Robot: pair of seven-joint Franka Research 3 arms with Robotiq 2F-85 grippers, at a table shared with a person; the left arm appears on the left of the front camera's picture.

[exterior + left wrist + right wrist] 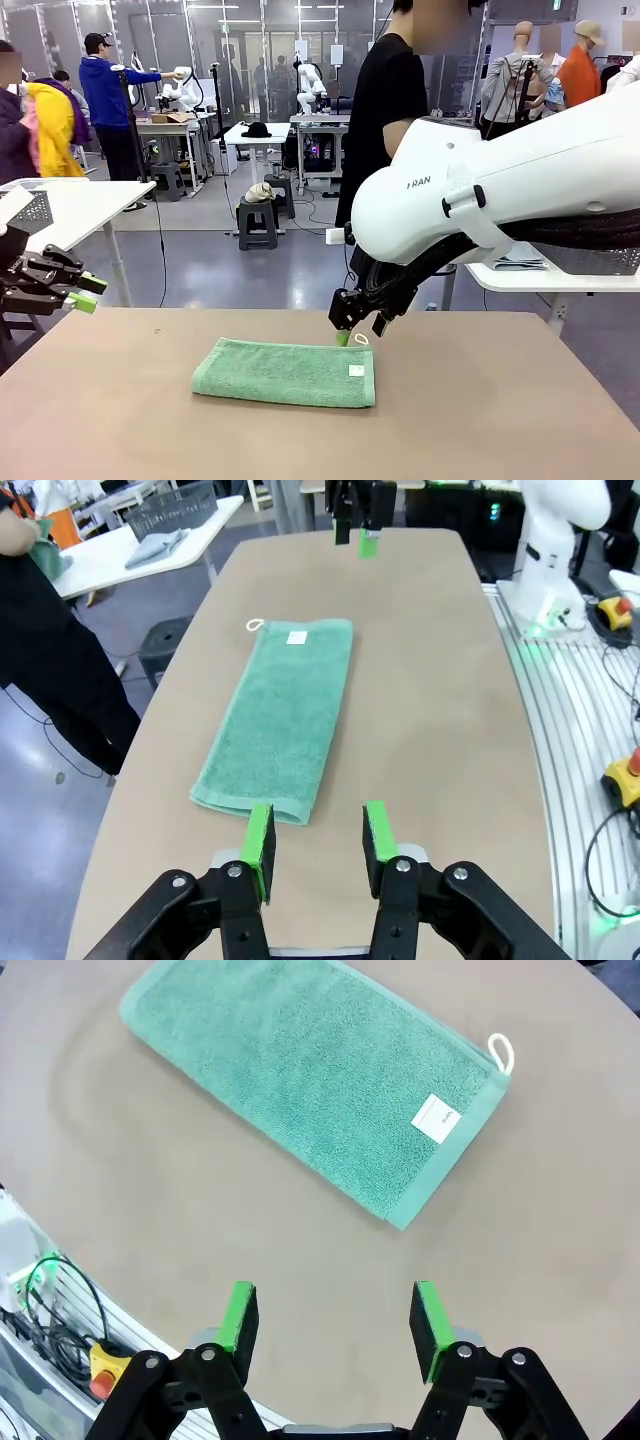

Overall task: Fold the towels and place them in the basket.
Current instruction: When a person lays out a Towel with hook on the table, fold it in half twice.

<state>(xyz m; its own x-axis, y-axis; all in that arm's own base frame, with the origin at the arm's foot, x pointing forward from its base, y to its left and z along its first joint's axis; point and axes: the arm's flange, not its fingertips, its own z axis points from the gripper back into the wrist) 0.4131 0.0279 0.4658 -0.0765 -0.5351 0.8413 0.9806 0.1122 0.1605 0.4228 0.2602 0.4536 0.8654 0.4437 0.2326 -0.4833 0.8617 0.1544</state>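
towel (pixel 310 1085) looped green terry cloth, matt; table (pixel 480 420) smooth matt tan.

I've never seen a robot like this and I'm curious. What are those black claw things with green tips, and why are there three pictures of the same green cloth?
Those are the robot's two hands. Each has two black fingers with green pads for pinching things. The robot has two white arms at a brown table. One picture comes from a camera between the arms, looking across the table at a person in black standing on the far side. The other two come from small cameras on each wrist, looking along that hand's fingers. That is why you see the cloth three times. The cloth is a mint green towel, lying folded flat on the table, with a small white label and loop at one end. The left gripper waits near one short end, the right gripper near the other. Both are open and hold nothing.
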